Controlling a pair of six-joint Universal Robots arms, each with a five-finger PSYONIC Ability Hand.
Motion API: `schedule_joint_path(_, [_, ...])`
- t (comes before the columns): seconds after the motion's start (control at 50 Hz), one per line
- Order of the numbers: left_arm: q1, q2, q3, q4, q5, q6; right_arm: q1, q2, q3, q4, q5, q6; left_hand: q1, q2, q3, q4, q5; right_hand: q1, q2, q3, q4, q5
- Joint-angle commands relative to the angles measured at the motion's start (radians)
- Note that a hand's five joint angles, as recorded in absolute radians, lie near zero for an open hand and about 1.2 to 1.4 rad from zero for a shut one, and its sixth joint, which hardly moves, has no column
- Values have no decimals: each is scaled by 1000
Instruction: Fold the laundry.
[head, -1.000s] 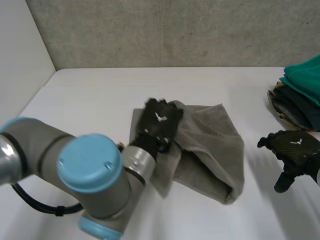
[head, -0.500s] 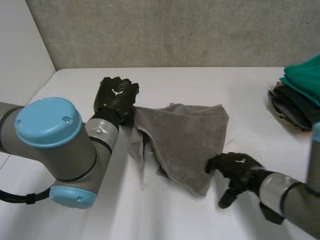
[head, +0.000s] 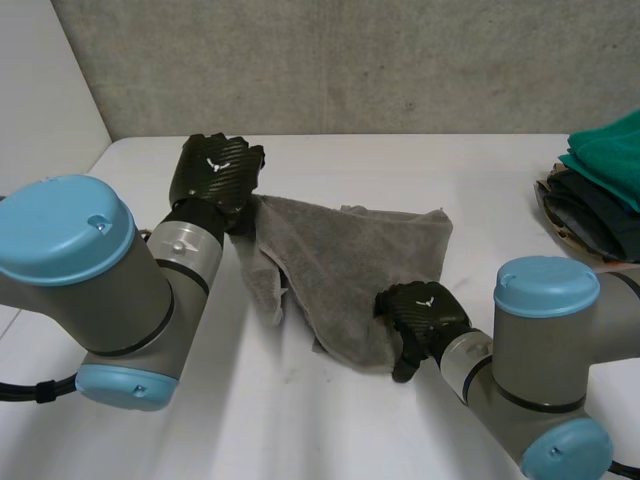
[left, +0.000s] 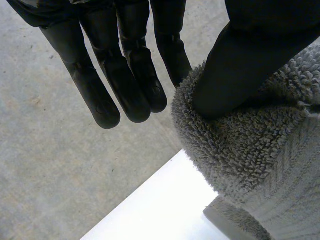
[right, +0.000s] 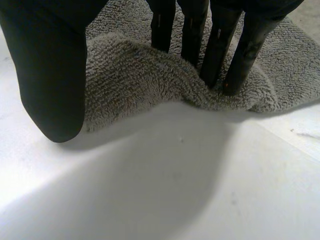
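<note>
Towel (head: 350, 255), grey terry, lies rumpled mid white table (head: 300, 420). Left hand (head: 212, 180) pinches its far left corner up, thumb dug in. Right hand (head: 420, 312) presses straight fingers into the near edge, thumb just off it. Clothes pile (head: 600, 190) sits far right.

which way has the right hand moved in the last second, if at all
Yes. In the head view the right hand has moved left, away from the clothes pile at the right, onto the near edge of the grey towel.
</note>
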Motion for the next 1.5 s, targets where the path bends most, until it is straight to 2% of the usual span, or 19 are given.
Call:
schedule_joint_path(0.02, [11, 1, 1, 0, 0, -1, 6, 50, -65, 0, 6, 3, 251, 199, 204, 197, 253, 713, 661, 654, 651, 660])
schedule_joint_path(0.06, [13, 4, 0, -2, 0, -1, 5, 51, -80, 0, 7, 3, 251, 199, 204, 197, 253, 982, 931, 924, 920, 930])
schedule_joint_path(0.14, [19, 42, -10, -23, 0, -1, -6, 22, -98, 6, 29, 1, 251, 199, 204, 197, 253, 983, 932, 924, 921, 931])
schedule_joint_path(0.22, [31, 113, -33, -72, 2, -2, -30, -93, -112, 23, 36, -31, 251, 199, 204, 197, 253, 983, 932, 924, 921, 931])
schedule_joint_path(0.32, [28, 232, -69, -149, 6, -5, -168, -266, -158, 121, 27, -210, 251, 199, 204, 197, 253, 983, 932, 924, 921, 931])
schedule_joint_path(0.4, [20, 309, -86, -178, 8, -20, -198, -318, -253, 176, 30, -360, 251, 199, 204, 197, 253, 983, 932, 924, 921, 931])
schedule_joint_path(0.5, [22, 334, -111, -183, 9, -37, -190, -321, -335, 192, 30, -440, 251, 199, 204, 197, 253, 983, 932, 924, 921, 931])
schedule_joint_path(0.6, [25, 283, -141, -177, 12, -37, -120, -227, -356, 189, 1, -485, 251, 199, 204, 197, 253, 983, 932, 924, 921, 931])
schedule_joint_path(0.82, [75, -120, -37, -150, 8, -24, -26, 86, -385, 179, -4, -679, 251, 199, 204, 197, 253, 967, 915, 908, 905, 915])
schedule_joint_path(0.86, [89, -169, 12, -146, 9, -19, -26, 129, -427, 158, 3, -690, 251, 199, 204, 197, 253, 540, 488, 481, 478, 488])
schedule_joint_path(0.88, [92, -179, 24, -144, 9, -19, -26, 133, -431, 149, 7, -687, 173, 121, 126, 119, 175, 399, 347, 340, 337, 346])
schedule_joint_path(0.9, [92, -186, 39, -143, 11, -19, -27, 130, -437, 124, 22, -674, 68, 15, 21, 13, 70, 45, -6, -13, -16, -7])
schedule_joint_path(0.92, [94, -189, 61, -141, 11, -21, -24, 127, -437, 107, 32, -660, -227, -279, -274, -281, -225, -100, -152, -159, -162, -153])
schedule_joint_path(0.94, [92, -188, 67, -141, 11, -21, -24, 122, -436, 92, 44, -641, -401, -454, -448, -456, -399, -215, -267, -274, -277, -268])
schedule_joint_path(1.0, [88, -168, 73, -141, 8, -21, -31, 73, -410, 58, 82, -543, -643, -696, -690, -698, -642, -238, -290, -297, -300, -291])
schedule_joint_path(1.12, [91, 8, -6, -143, -5, -31, -46, -99, -310, 73, 104, -303, -723, -775, -770, -778, -721, -238, -290, -297, -300, -291])
schedule_joint_path(1.22, [94, 161, -149, -144, -15, -36, -125, -191, -214, 200, 96, -60, -714, -767, -761, -769, -712, -238, -290, -297, -300, -291])
schedule_joint_path(1.36, [62, 239, -289, -155, -72, -103, -173, -194, -126, 291, 67, 75, -711, -764, -758, -766, -709, -117, -168, -176, -179, -169])
schedule_joint_path(1.5, [-3, 171, -365, -154, -150, -218, -164, -128, -91, 158, 39, 103, -685, -737, -732, -740, -683, 27, -25, -32, -35, -25])
